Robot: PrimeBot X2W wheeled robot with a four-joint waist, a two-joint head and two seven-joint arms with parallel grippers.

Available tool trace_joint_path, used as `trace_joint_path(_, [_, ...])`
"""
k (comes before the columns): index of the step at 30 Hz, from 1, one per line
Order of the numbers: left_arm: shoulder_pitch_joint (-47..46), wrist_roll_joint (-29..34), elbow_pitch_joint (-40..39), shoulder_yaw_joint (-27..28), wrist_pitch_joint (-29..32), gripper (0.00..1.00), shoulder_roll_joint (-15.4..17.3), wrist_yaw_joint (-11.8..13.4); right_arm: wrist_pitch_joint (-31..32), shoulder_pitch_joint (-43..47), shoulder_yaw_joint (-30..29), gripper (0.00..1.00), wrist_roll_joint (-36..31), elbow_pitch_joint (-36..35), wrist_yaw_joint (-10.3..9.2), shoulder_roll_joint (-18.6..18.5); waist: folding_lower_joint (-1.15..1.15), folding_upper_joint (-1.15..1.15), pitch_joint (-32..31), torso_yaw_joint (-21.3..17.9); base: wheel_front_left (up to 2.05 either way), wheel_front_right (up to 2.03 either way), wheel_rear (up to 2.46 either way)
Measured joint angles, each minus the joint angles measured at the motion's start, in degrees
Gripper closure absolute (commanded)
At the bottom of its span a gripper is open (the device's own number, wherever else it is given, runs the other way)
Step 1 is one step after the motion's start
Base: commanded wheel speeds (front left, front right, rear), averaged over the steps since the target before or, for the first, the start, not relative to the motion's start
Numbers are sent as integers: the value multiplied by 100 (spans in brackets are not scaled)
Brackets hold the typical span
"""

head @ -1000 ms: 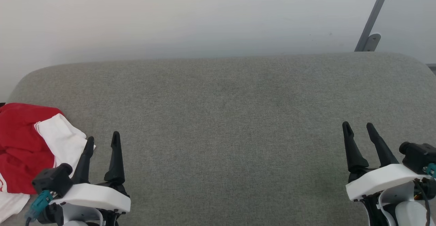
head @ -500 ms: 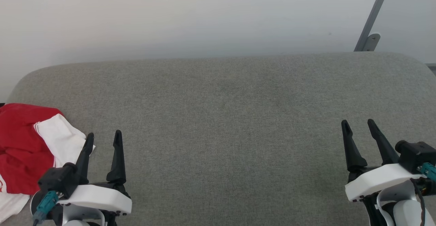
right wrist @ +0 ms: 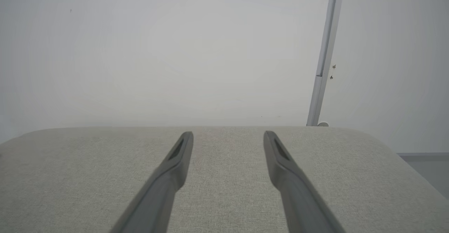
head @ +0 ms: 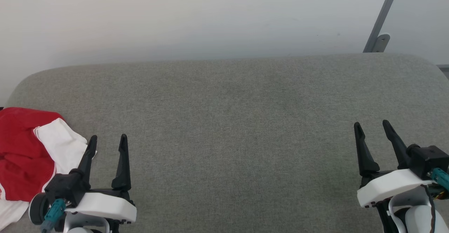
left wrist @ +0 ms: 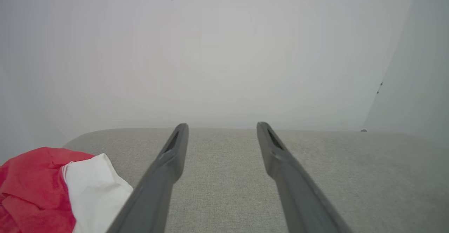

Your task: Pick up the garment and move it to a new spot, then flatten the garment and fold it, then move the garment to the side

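The garment point(head: 21, 148) is lying bunched on the grey worktop point(head: 224, 120), just left of the left jaws and well apart from the right jaws. Both pairs are standing open, gripping nothing. By my reading, nothing is done yet: picking up, flattening, folding and setting aside are all waiting. I am counting one garment, two pairs of jaws.

grey couch point(head: 231, 96), white wall point(head: 175, 15) (bare)

One red-and-white garment point(head: 24, 155), one grey fabric cushion point(head: 228, 120) and one slanted metal bar point(head: 382, 15) are in sight. Two grippers are counted, the left gripper point(head: 107, 137) and the right gripper point(head: 371, 123). Each has two dark fingers point(head: 122, 162), making four fingers in all.
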Motion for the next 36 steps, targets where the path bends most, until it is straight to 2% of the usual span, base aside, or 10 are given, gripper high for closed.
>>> trace_joint_path(20, [1, -122, 80, 134, -19, 0, -14, -94, -42, 14, -33, 0, -143, -122, 0, 20, 0, 0, -48, 101, 0, 0, 0])
trace_joint_path(28, [13, -235, 138, 308, -14, 0, 23, 24, -5, 30, 210, 0, -131, -134, 0, 10, 0, 0, -127, 525, 0, 0, 0])
trace_joint_path(36, [218, -368, 48, 565, 66, 0, 138, 211, 27, 39, 465, 0, -87, -109, 0, 5, 0, 0, -244, 1214, 0, 0, 0])
